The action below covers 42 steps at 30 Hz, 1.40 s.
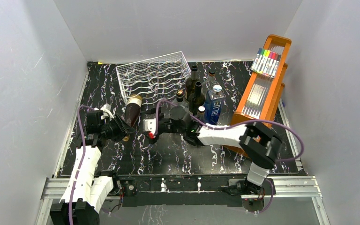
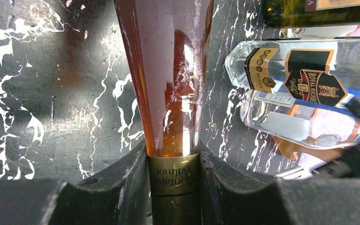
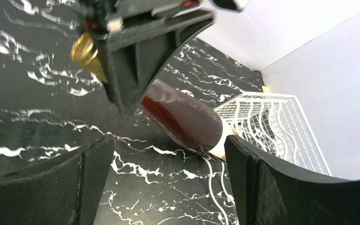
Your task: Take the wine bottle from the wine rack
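Note:
A dark brown wine bottle with a gold foil neck lies tilted just in front of the silver wire wine rack. Its base is at the rack's front left edge. My left gripper is shut on the bottle's neck, and the body stretches away from the fingers. My right gripper is open and empty, just right of the bottle. In the right wrist view the gripper faces the bottle and the rack, with the left gripper's fingers above.
Several upright bottles and a blue bottle stand right of the rack. A tall orange wooden rack with coloured markers leans at the right. Clear bottles show in the left wrist view. White walls enclose the table.

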### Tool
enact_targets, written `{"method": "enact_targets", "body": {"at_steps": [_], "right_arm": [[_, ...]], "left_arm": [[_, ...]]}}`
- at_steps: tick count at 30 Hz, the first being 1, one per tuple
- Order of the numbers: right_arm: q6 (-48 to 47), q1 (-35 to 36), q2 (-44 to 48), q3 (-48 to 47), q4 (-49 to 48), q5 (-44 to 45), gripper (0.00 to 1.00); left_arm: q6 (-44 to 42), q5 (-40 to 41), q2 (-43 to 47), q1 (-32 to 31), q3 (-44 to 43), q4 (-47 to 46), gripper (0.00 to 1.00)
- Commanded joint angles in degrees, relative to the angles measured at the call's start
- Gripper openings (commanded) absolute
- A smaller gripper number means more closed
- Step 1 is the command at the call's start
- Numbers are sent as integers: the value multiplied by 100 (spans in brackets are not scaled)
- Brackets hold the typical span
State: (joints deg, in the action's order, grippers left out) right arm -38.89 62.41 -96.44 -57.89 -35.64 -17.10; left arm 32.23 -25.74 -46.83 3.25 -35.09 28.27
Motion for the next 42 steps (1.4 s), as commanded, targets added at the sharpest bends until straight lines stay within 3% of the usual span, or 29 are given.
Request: {"method": "enact_targets", "body": {"at_steps": [1,5,13,20,28,31,33,37,42], "right_arm": [[-1115,-86,-708,-378,-797,-271,98],[-1821,-190,-1280,-601,-947,-547,98],[-1625,-224,-2033,-1242,-1716,-614,98],[-1226,-184,-2468,-1809,-1771,-966,98],[-637,-129,-2785,-1957,-2190,-1079,97],[-185,-125,-2934,-1989,-2582,-1048,86],[160,-133,-3034,-2005,-2924,-1058,79],[477,-129,-3158,-2093,-3037,-1071,69],[531,-133,-3048,-1756,-3267,-865,64]], "left_arm": [[102,-718,265,-85,-252,-550,0],[61,-628,279,-84,-326,-369,0],[0,-559,201,-87,-467,-167,3],[-84,-580,87,-87,-617,-138,12],[-162,-777,-125,-86,-951,-120,35],[-237,-841,-182,-85,-1078,-98,44],[-322,-802,-201,-87,-1191,-49,94],[-604,-591,-302,-82,-1538,274,98],[-1052,767,-576,-78,-2405,999,98]]}}
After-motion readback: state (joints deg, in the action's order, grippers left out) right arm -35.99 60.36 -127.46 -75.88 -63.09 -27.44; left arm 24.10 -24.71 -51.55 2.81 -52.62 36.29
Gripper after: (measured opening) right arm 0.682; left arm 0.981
